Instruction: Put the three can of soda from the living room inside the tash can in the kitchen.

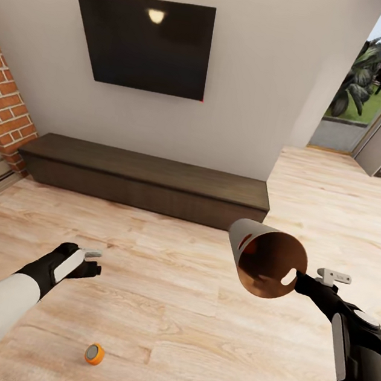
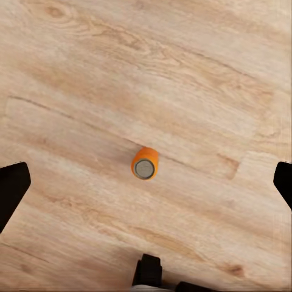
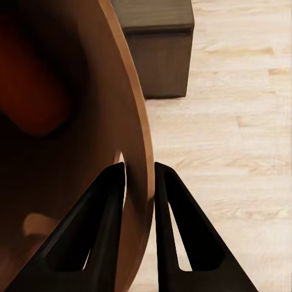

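Living room plank floor (image 1: 196, 313) underfoot, dark low bench (image 1: 149, 179) at twelve o'clock. The right gripper (image 3: 140, 182) pinches the rim of the trash can (image 1: 268, 260), held in the air at three o'clock, mouth tipped toward us. The left gripper (image 1: 85, 260) hangs spread wide and empty above the orange soda can (image 2: 145, 163), standing on the floor at seven o'clock. Pickup looks like the step in hand: next, descend, straddle the can, close.

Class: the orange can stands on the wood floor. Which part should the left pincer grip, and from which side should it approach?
Grip the orange can across its round side wall, coming straight down from above. It stands upright on the floor, and the open left pincer hangs over it.
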`<state>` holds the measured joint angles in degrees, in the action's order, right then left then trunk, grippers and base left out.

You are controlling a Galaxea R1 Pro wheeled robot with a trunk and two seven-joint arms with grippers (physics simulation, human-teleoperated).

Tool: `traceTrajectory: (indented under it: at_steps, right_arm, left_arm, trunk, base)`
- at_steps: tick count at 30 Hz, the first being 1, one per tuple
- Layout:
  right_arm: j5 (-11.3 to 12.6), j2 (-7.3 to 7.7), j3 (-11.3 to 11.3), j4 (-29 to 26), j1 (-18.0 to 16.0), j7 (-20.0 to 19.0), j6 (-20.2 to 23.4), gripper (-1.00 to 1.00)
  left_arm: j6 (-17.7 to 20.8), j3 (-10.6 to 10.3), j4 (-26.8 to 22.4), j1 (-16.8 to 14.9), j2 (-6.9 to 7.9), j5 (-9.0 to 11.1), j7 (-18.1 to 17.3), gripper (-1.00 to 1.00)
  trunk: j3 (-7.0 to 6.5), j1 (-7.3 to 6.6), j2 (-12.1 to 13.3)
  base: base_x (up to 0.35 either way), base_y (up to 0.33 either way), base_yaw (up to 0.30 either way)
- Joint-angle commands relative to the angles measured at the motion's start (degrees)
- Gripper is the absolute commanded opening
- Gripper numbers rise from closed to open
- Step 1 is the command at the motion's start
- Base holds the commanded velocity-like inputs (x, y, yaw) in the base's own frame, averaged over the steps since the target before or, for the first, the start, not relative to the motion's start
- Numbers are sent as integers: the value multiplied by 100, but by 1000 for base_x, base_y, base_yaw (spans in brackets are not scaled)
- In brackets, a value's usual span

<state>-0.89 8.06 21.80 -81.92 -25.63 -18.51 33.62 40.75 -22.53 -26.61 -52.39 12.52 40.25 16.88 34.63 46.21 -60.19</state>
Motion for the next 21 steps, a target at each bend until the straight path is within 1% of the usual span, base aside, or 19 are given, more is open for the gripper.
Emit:
traceTrajectory:
  at_steps: [1, 4, 7, 13, 21]
  right_arm:
    - [107, -6, -25, -8, -4, -39, 13, -100]
    - [102, -11, -111, -8, -4, -39, 13, -100]
    - [99, -20, -167, -4, -4, -33, 13, -100]
    - [98, -16, -189, 0, -4, -30, 13, -100]
    - [98, -17, -193, 1, -4, -30, 13, -100]
  left_arm:
    - [24, 1, 35, -32, -24, 0, 0, 100]
    - [47, 2, 72, -65, -92, -1, 0, 100]
    - [43, 3, 108, -80, -127, 0, 0, 100]
    - [35, 3, 121, -86, -146, -6, 0, 100]
    - [-86, -2, 129, -87, -148, -8, -2, 100]
  trunk:
    - [27, 22, -42]
    - [107, 88, -163]
    - [188, 154, -283]
    - [349, 286, -524]
    - [563, 461, -845]
  base:
    - [0, 0, 0]
    - [0, 0, 0]
    - [0, 0, 0]
    - [0, 0, 0]
    - [0, 0, 0]
